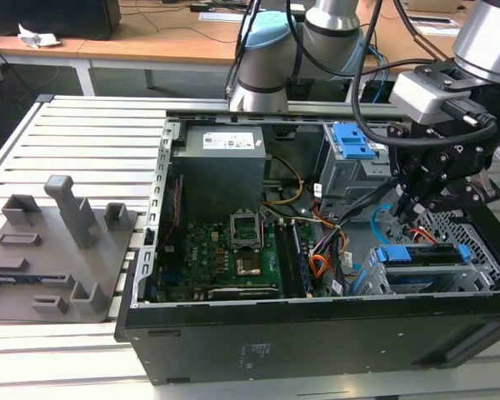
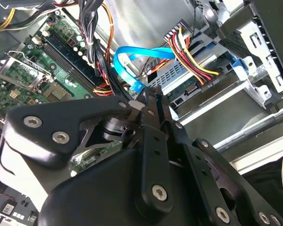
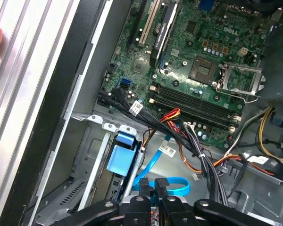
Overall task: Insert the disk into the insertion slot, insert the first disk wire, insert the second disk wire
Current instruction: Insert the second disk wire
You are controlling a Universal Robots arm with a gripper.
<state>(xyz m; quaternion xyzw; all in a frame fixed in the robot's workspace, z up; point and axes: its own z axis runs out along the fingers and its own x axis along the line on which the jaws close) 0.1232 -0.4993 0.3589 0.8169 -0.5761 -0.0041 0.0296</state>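
Observation:
The disk (image 1: 422,255), in its bright blue carrier, sits inside the grey perforated insertion slot (image 1: 454,227) at the exterior view's right end of the open computer case. In the second wrist view a bundle of red, yellow and black wires (image 2: 191,56) ends in a black plug at the disk's edge (image 2: 186,87). My gripper (image 1: 402,220) hangs just above the slot's inner side. Its fingers (image 2: 153,101) are shut on the end of a looped blue flat disk wire (image 2: 141,52), a short way from the disk. The blue wire (image 3: 172,184) curls right in front of my gripper (image 3: 158,187).
The motherboard (image 1: 233,250) and grey power supply (image 1: 221,167) fill the case's left part. A taller grey cage with a blue latch (image 1: 352,142) stands behind the slot. Loose cable bundles (image 3: 198,150) run beside my gripper. A grey fixture block (image 1: 62,242) sits on the slatted table.

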